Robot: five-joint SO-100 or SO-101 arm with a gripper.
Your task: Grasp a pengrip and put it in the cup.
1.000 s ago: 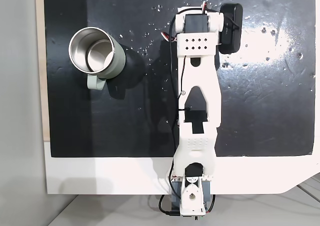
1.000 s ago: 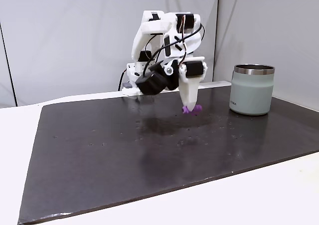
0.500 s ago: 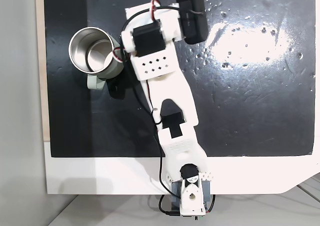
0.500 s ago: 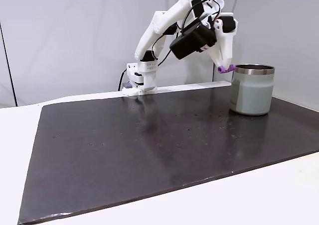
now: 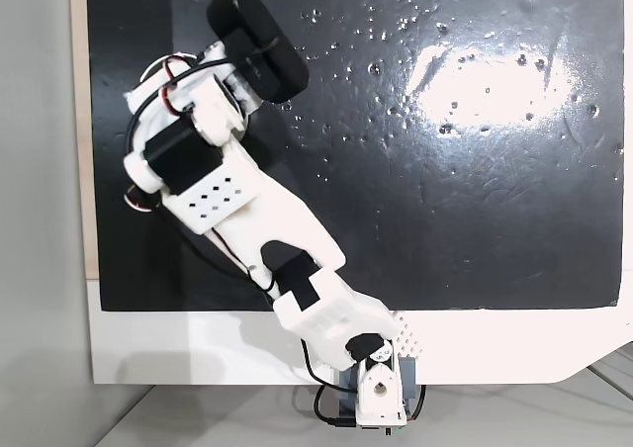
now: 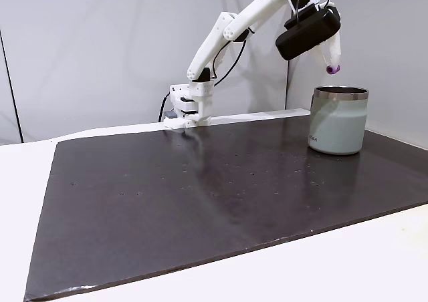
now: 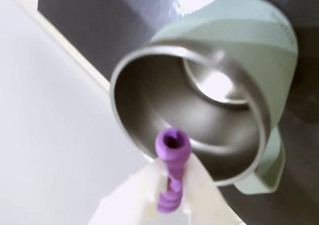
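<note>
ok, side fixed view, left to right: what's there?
Arm base → black wrist camera → gripper holding the pengrip, above the cup.

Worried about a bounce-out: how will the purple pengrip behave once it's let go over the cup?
The pengrip is a short ribbed tube, so it is probably light and soft, and may bounce a little. Being round, it could roll on the cup's smooth steel bottom. The deep walls should likely keep it inside.

purple ribbed pengrip [image 7: 172, 171], grey-green steel-lined cup [image 7: 259, 46], black mat [image 6: 200, 195]
</note>
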